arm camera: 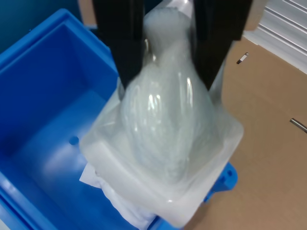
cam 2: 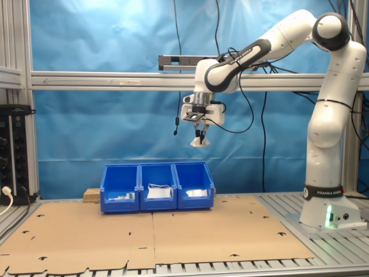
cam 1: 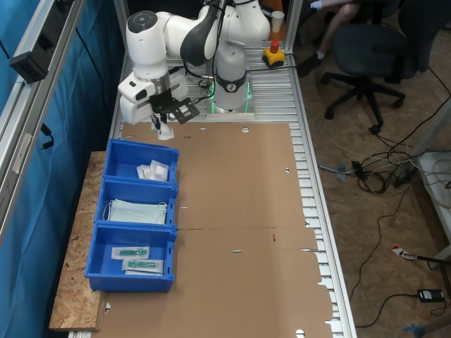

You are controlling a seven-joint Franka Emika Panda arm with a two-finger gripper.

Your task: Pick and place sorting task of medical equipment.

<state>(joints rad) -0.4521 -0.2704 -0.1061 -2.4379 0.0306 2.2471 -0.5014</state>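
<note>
Across the first exterior view's middle we saw a brown cardboard table (cam 1: pixel 239 211). High up in the second exterior view, the claw (cam 2: pixel 199 136) pinched a white packet (cam 2: pixel 200 142), hanging downward.

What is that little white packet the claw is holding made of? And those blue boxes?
The white packet looks like soft, glossy clear plastic film over something white: it shines and bulges between the gripper fingers. The blue bins look like rigid moulded plastic, smooth with a slight sheen.

You have open air under gripper (cam 2: pixel 199 137), packet (cam 2: pixel 199 142) hanging well above bins (cam 2: pixel 157 186). Cardboard (cam 1: pixel 239 211) beside bins bare. End bin (cam 1: pixel 141 162) below holds packets; walls stand around.
</note>
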